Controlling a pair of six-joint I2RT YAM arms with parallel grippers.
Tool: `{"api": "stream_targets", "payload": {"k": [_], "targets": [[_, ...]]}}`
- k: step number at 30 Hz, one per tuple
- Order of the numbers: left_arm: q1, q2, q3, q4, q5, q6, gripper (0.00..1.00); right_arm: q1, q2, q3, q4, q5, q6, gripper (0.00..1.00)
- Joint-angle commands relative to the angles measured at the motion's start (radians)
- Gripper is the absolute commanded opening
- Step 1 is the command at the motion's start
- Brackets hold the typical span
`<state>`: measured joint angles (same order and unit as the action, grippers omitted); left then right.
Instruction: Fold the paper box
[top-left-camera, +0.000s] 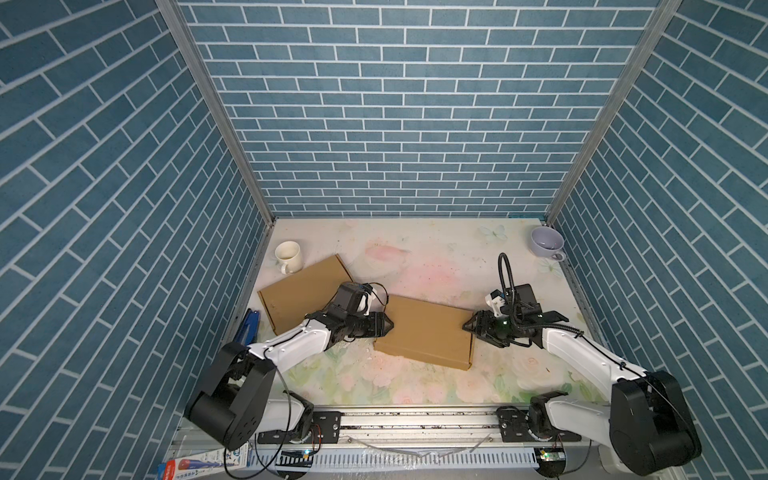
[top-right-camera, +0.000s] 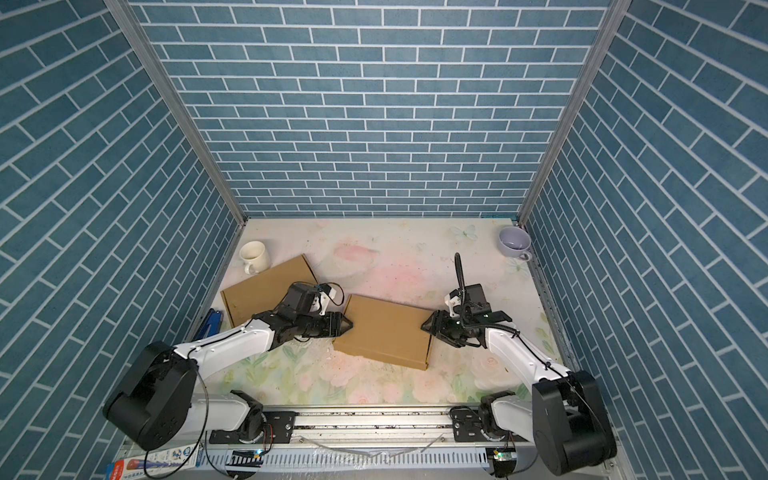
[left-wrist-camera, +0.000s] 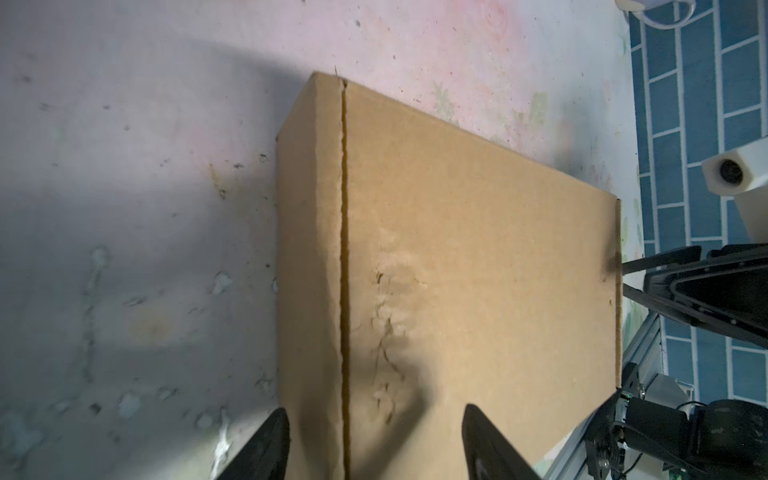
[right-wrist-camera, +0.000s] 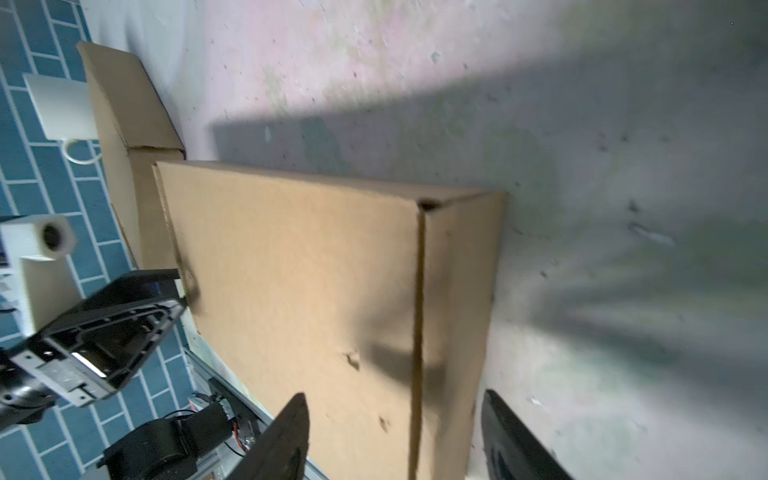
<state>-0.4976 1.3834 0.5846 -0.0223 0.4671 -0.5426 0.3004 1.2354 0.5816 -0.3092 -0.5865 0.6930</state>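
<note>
Cardboard, light and visibly creased: the paper box lies flat and closed in the middle of the desk, slightly skewed. A seam runs along each short end where the lid meets the end wall. In the left wrist view the lid beside that seam is wrinkled and scuffed, so the board looks soft there. In the right wrist view a small dark gap shows at one corner. The left tool and the right tool sit at opposite short ends. Each has its jaws parted, the box's end showing between the fingers, and neither seems to pinch anything.

Likely trouble, as I judge it:
- **Lid springing up:** nothing pins the lid, so a flap that is not fully seated could lift when the tools draw away.
- **Crushing or tearing:** a tool closing on the wrinkled patch could crush or tear the board rather than crease it.
- **Sliding:** an uneven push from one end would slide the box across the smooth desk, perhaps into the second box near its far left corner.

The cream mug and the lilac cup stand well apart near the back corners and look safe.
</note>
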Motion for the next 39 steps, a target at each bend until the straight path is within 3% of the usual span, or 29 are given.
{"api": "stream_targets", "payload": {"k": [1,8,12,17,21,23,26,29,32,34,37,39], "targets": [[-0.006,0.067,0.053,0.129,-0.018,-0.045,0.66,0.004,0.098,0.085,0.182,-0.065,0.086,0.61],[0.04,0.221,0.252,0.086,-0.127,0.024,0.66,-0.01,0.394,0.385,0.207,-0.045,0.035,0.6],[0.06,0.254,0.301,-0.026,-0.231,0.078,0.7,-0.031,0.498,0.531,0.044,0.063,-0.091,0.7],[0.064,0.123,0.286,-0.172,-0.381,0.139,0.77,-0.089,0.406,0.528,-0.097,0.274,-0.22,0.76],[0.065,-0.118,0.28,-0.234,-0.519,0.245,0.77,-0.17,0.166,0.379,0.02,0.371,-0.231,0.75],[0.065,-0.243,0.222,-0.188,-0.618,0.343,0.78,-0.218,0.028,0.262,0.126,0.465,-0.242,0.73],[0.069,-0.385,0.061,-0.023,-0.712,0.585,0.84,-0.246,-0.12,0.127,0.216,0.775,-0.367,0.76],[0.088,-0.441,-0.064,0.167,-0.937,0.651,0.89,-0.269,-0.17,-0.014,0.43,1.01,-0.472,0.77],[0.145,-0.395,-0.144,0.325,-1.035,0.644,0.89,-0.294,-0.099,-0.088,0.619,1.027,-0.499,0.77],[0.186,-0.341,-0.182,0.412,-1.028,0.65,0.9,-0.298,-0.023,-0.117,0.74,1.009,-0.526,0.77],[0.26,-0.274,-0.234,0.55,-0.94,0.663,0.91,-0.306,0.081,-0.158,0.899,0.935,-0.529,0.77],[0.328,-0.231,-0.279,0.668,-0.796,0.652,0.91,-0.308,0.122,-0.163,0.944,0.888,-0.554,0.77]]}}
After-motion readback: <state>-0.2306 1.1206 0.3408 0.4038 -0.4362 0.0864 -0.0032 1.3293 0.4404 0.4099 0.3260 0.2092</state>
